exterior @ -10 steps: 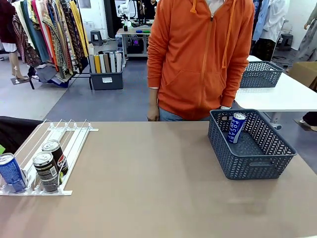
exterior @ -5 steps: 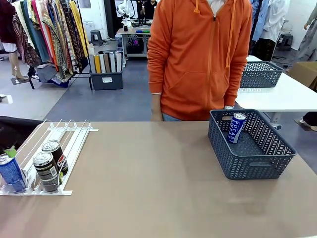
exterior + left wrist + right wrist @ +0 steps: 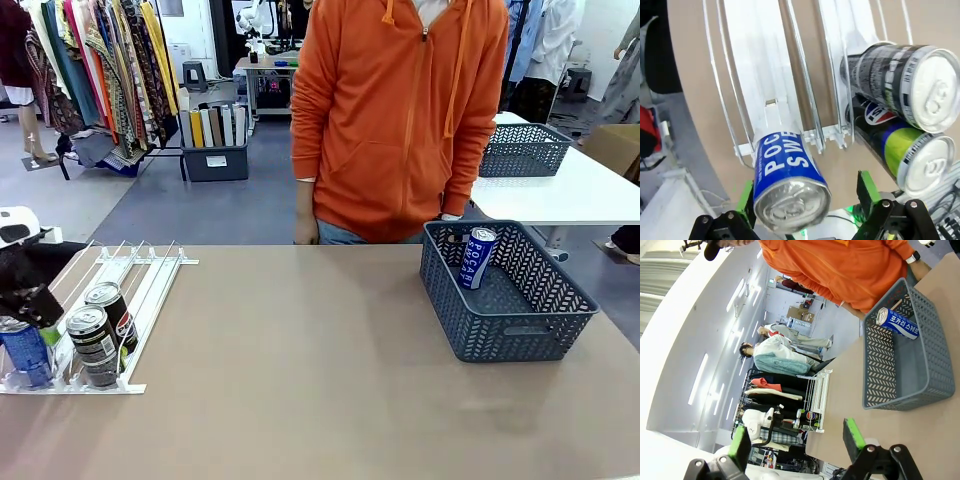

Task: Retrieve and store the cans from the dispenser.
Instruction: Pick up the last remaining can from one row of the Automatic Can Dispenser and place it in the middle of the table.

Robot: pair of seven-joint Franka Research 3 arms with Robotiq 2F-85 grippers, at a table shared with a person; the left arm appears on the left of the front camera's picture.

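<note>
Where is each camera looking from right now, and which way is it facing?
Front view: fixed on the robot's side, facing across the table at the person; the left gripper shows at picture left, over the dispenser.
Left wrist view: looks down along its open fingers at a blue can standing between them at the dispenser's end.
Right wrist view: rolled sideways, looks past the open right gripper toward the basket.
Shared: front and right wrist views both show the person and the basket's can.

The left claw (image 3: pixel 805 199) is black, with green pads (image 3: pixel 866 189) and round screws (image 3: pixel 913 204).
</note>
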